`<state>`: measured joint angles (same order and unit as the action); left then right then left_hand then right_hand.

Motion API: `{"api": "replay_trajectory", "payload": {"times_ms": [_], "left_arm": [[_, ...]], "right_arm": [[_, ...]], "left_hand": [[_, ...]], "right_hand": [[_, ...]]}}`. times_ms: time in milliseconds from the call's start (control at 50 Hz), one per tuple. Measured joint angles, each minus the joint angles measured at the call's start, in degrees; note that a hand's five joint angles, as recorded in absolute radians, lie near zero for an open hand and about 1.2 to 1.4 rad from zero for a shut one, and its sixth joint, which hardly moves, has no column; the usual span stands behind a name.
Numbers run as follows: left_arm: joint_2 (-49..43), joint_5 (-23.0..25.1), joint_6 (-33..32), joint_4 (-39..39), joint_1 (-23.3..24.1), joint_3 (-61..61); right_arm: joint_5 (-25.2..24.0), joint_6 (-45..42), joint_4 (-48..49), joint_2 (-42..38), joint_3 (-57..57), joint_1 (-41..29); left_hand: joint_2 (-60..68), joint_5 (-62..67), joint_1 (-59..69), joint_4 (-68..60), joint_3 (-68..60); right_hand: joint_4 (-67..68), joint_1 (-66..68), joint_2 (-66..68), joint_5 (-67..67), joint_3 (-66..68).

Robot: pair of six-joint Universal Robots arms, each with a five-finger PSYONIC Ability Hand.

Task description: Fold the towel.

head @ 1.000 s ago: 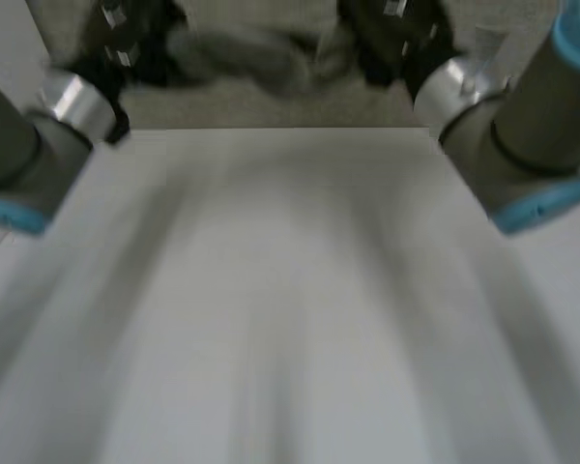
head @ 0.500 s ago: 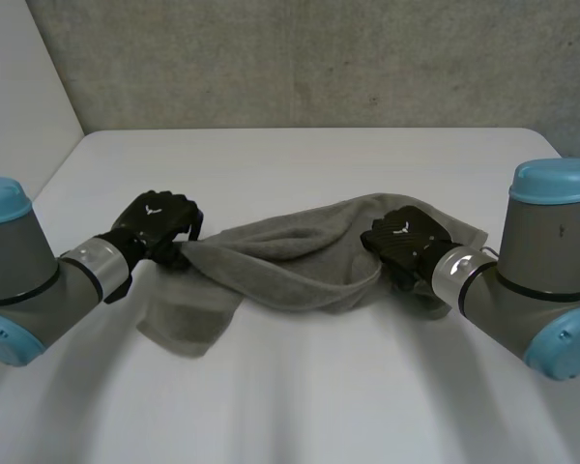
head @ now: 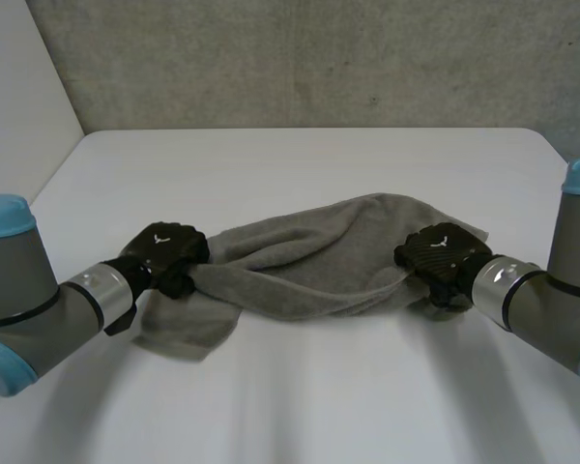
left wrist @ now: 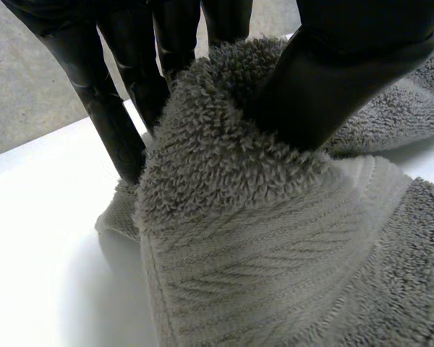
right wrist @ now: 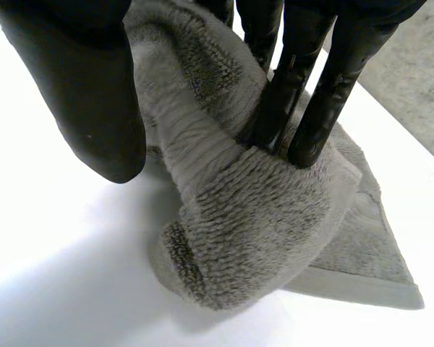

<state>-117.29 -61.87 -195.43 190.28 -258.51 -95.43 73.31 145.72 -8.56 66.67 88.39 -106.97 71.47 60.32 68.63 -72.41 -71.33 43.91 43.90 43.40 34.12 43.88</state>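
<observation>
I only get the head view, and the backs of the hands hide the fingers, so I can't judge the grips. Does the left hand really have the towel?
Observer: Yes. In the left wrist view the left hand pinches a bunched fold of the towel between thumb and fingers.
Operator: And the right?
Observer: The right hand holds a rolled fold too. Its fingers dig into the top of the roll, with the thumb on the other side.
Operator: Is any of it flat near there?
Observer: Past the right fingertips, a hemmed corner lies flat on the table.
</observation>
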Motion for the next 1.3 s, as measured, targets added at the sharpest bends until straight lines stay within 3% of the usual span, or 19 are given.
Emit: {"api": "replay_trajectory", "payload": {"times_ms": [160,320,360,480,580,780,900,1020,1100,1180,1300], "left_arm": [[1.4,0.0,0.0,-0.3,0.2,-1.7],[2.1,0.0,0.0,-0.2,1.0,-2.9],[2.2,-0.1,0.0,-0.2,1.1,-3.1],[2.0,-0.1,-0.5,-0.1,1.3,-3.6],[2.1,-0.1,-2.8,-0.4,0.7,-3.5],[5.6,-0.3,-10.4,-4.2,0.4,2.6],[2.9,-1.5,-10.9,-5.3,0.7,16.5],[-4.9,-4.9,-10.3,-5.9,1.2,38.4],[-6.3,-7.7,-5.9,-4.2,1.7,52.2],[-3.1,-8.9,-0.6,-0.5,2.1,54.8],[2.6,-8.2,4.3,5.5,1.9,44.2]], "right_arm": [[-0.5,0.0,-3.1,2.4,0.2,0.8],[-1.3,-0.1,-5.3,2.4,-1.1,0.8],[-1.6,-0.1,-5.4,2.4,-1.2,0.8],[-4.3,-0.1,-5.4,2.2,-2.2,0.9],[-5.9,-0.1,-5.6,2.3,-3.7,0.8],[-7.1,-0.4,-8.0,2.5,-12.6,0.2],[-5.4,-0.6,-5.6,-4.2,-28.6,0.1],[-1.2,-0.2,-1.3,-13.7,-50.9,0.0],[3.6,3.0,4.1,-16.4,-64.2,-0.8],[5.5,7.3,8.9,-13.3,-64.7,-1.6],[0.9,9.7,14.2,-6.0,-47.8,-2.1]], "left_hand": [[0.0,0.0,0.0,0.0,0.0],[0.0,0.0,0.0,0.0,0.0],[0.0,0.0,0.0,0.0,0.0],[4.1,3.5,3.3,-4.9,-4.3],[4.3,3.5,3.3,-5.3,-4.4],[4.3,3.5,3.3,-5.3,-4.6],[4.4,3.5,3.3,-5.3,-4.8],[4.6,3.7,3.3,-5.3,-4.9],[4.7,3.7,3.3,-5.3,-5.0],[4.9,4.2,3.3,-5.3,-5.1],[5.0,4.4,3.3,-5.5,-5.1]], "right_hand": [[-6.1,-6.2,-5.1,-7.6,-5.6],[-4.4,-4.3,-4.6,-4.3,-4.4],[-0.6,0.0,-0.3,-0.4,-0.2],[30.8,30.8,30.1,30.9,30.8],[32.5,31.0,30.1,31.5,31.8],[32.5,31.0,30.1,31.5,31.9],[32.5,31.0,30.1,31.5,32.2],[32.5,31.1,30.1,31.5,32.2],[32.5,31.2,31.0,31.5,32.2],[32.5,31.2,31.0,31.7,32.2],[32.5,31.2,31.0,31.7,32.2]]}}
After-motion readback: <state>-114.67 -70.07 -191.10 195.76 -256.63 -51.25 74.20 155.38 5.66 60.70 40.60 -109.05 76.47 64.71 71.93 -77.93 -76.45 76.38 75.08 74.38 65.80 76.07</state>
